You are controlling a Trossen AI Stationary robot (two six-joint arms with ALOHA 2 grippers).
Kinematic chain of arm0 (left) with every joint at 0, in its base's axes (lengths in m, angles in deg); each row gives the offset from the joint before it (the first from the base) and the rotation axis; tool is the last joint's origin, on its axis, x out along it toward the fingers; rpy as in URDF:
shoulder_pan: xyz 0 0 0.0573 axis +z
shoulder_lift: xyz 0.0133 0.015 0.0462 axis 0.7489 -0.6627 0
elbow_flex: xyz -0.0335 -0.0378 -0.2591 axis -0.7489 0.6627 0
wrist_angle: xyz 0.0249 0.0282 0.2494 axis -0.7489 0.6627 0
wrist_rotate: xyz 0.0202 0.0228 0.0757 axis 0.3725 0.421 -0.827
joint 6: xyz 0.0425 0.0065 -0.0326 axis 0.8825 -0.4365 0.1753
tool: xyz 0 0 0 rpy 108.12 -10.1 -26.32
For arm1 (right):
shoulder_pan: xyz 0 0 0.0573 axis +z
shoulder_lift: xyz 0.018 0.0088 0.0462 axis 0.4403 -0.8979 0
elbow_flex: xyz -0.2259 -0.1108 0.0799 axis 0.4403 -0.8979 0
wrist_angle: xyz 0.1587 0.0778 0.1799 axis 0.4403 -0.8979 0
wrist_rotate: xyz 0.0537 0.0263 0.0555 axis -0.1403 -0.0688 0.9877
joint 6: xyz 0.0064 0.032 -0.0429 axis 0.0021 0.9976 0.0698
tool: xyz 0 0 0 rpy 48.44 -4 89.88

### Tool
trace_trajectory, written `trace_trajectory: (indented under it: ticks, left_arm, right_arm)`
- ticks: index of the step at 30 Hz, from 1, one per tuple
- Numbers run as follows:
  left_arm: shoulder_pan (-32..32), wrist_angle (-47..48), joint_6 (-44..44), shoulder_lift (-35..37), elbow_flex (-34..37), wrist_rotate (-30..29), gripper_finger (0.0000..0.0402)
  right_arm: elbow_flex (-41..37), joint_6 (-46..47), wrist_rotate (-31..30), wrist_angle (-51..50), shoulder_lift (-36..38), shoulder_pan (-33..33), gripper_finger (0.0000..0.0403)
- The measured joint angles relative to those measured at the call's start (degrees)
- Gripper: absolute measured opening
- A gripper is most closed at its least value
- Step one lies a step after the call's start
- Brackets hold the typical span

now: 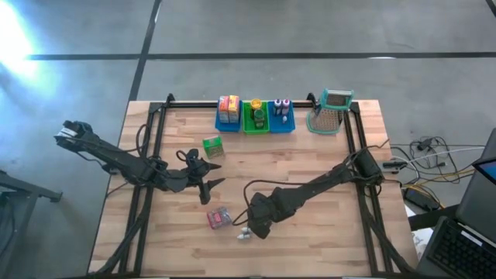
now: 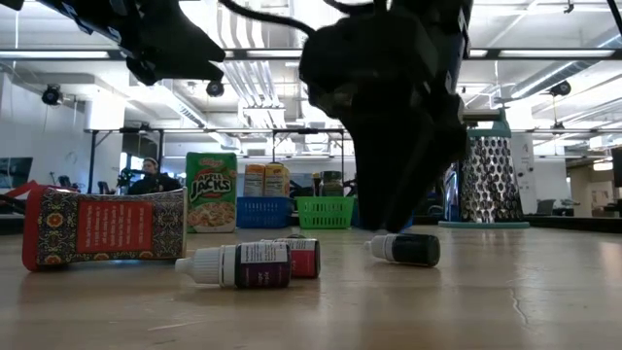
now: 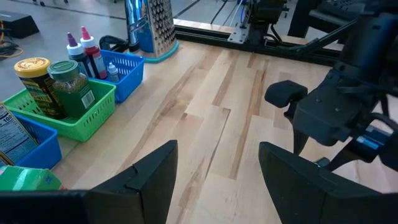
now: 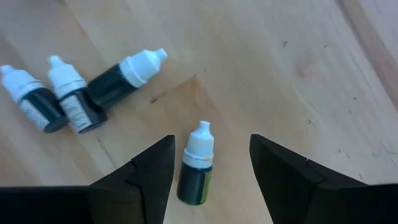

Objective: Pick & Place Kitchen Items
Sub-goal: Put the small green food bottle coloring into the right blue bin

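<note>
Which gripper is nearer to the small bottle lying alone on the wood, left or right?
Right. The right gripper hangs just over the lone bottle, fingers open on either side of it. The left gripper waits apart, toward the table's middle.

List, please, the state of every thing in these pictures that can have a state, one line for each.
Right tool: open, fingers on either side of one small bottle, which lies capped on the table.
Three other small bottles: lying on their sides, capped.
Left tool: open, empty, above the table.
Red patterned box: lying flat.
Green cereal box: upright.
Grater: upright.
Green bin: holds two upright jars.
</note>
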Motion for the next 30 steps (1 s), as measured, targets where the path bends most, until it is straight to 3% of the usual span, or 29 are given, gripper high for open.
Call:
trace_trajectory:
  ticks: [16, 30]
  left_arm:
    - [0.0, 0.0, -0.6, 0.0, 1.0, -0.1, 0.0232]
    - [0.0, 0.0, -1.2, 0.0, 1.0, -0.2, 0.0232]
  right_arm:
    - [-4.9, 0.0, -0.2, 5.2, 0.1, 0.2, 0.0174]
    - [-5.0, 0.2, -0.2, 4.8, 0.1, 0.1, 0.0088]
